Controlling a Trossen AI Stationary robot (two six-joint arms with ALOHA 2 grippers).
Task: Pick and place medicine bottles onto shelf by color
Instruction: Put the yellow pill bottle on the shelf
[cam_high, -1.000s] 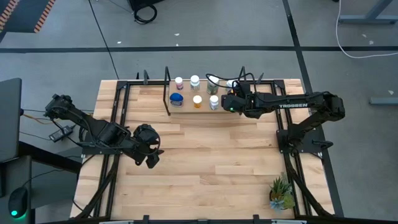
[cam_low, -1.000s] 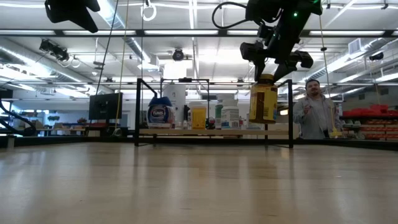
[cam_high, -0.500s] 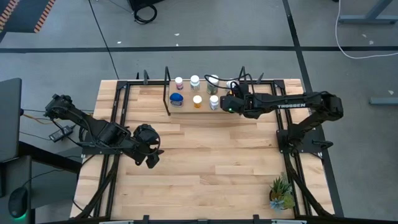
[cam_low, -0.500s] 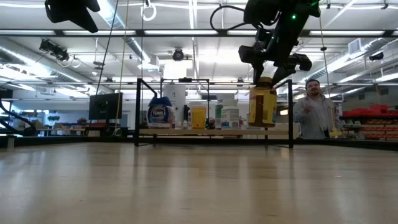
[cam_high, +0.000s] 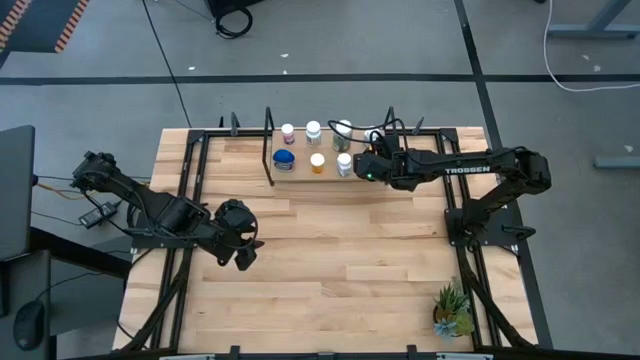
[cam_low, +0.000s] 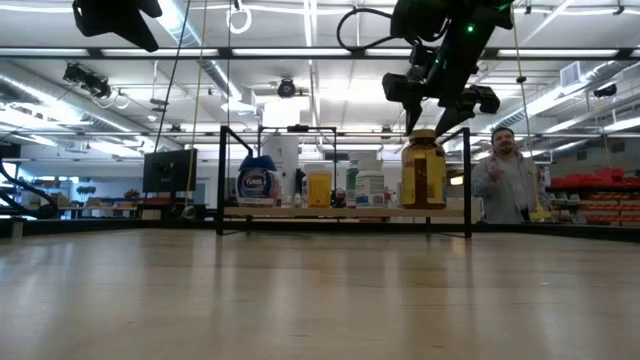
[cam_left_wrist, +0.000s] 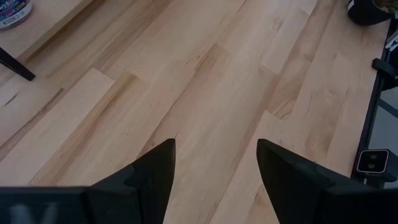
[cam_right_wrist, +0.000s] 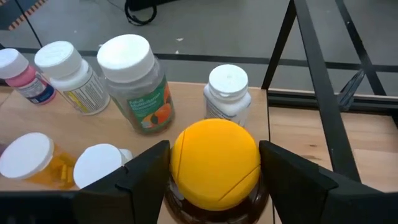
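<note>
Your wooden table (cam_high: 330, 260) carries the low shelf (cam_high: 300, 176) at its far edge and a small green potted plant (cam_high: 452, 308) near its right front corner. On the shelf board you have a blue-lidded bottle (cam_high: 285, 160), several white-capped bottles (cam_high: 313, 130) and the larger amber bottle (cam_low: 424, 171) with its yellow cap, standing at the right end.

Bright, even overhead light fills your workspace: ceiling strip lights (cam_low: 310, 60) glare at twelve o'clock in the low view and backlight the shelf (cam_low: 345, 212), leaving its bottles dim. The near tabletop (cam_low: 320, 300) at six o'clock reads soft, with a pale sheen. From above, shadows stay faint. Your wrist views blur the dark fingers (cam_left_wrist: 149, 180) at six o'clock.
</note>
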